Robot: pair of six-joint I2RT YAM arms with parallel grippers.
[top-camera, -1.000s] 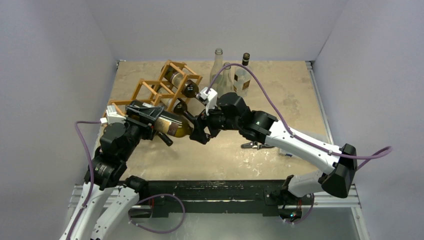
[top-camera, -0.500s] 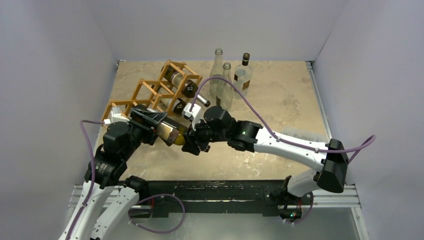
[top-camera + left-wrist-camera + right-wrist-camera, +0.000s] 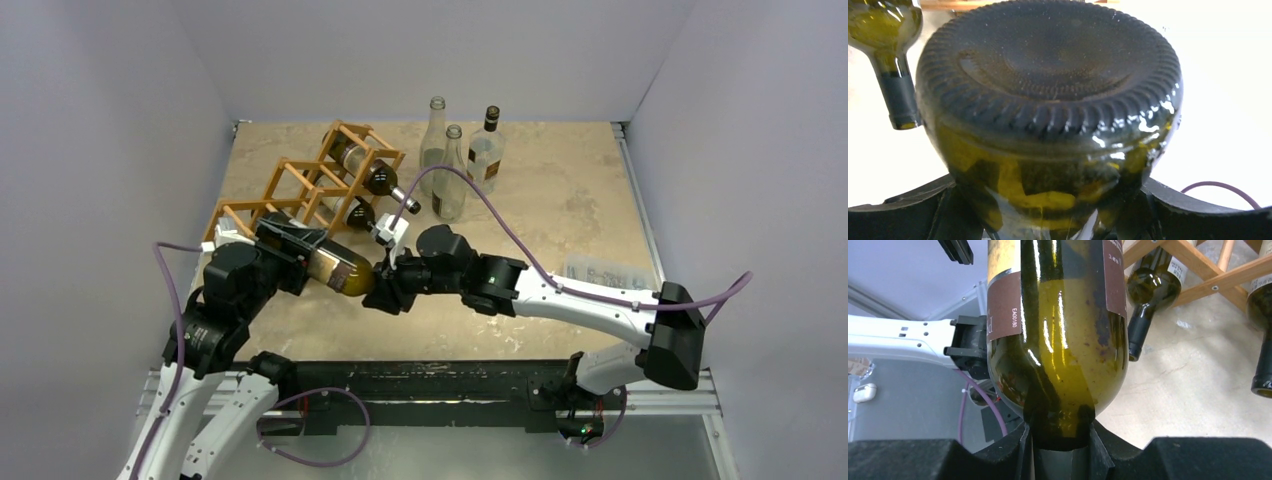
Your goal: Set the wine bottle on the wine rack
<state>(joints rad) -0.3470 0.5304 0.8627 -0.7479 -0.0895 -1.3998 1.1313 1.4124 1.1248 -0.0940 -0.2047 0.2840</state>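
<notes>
One green wine bottle [image 3: 338, 270] lies sideways in mid-grip, left of centre in the top view, just below the wine rack [image 3: 305, 185] and not in any of its cells. The left gripper [image 3: 298, 256] pinches the labelled body near the base, and the right gripper [image 3: 1060, 440] is pressed tight on the neck. The single rack, at upper left on the table [image 3: 560, 200], holds three dark bottles [image 3: 368, 172] [image 3: 352, 212], necks pointing lower right. Three upright bottles [image 3: 435, 135] [image 3: 452, 185] [image 3: 484, 155] cluster at upper centre.

Three upright glass bottles [image 3: 452, 180] cluster at the beige table's [image 3: 570, 190] back, a clear plastic tray [image 3: 605, 272] near its right edge.
</notes>
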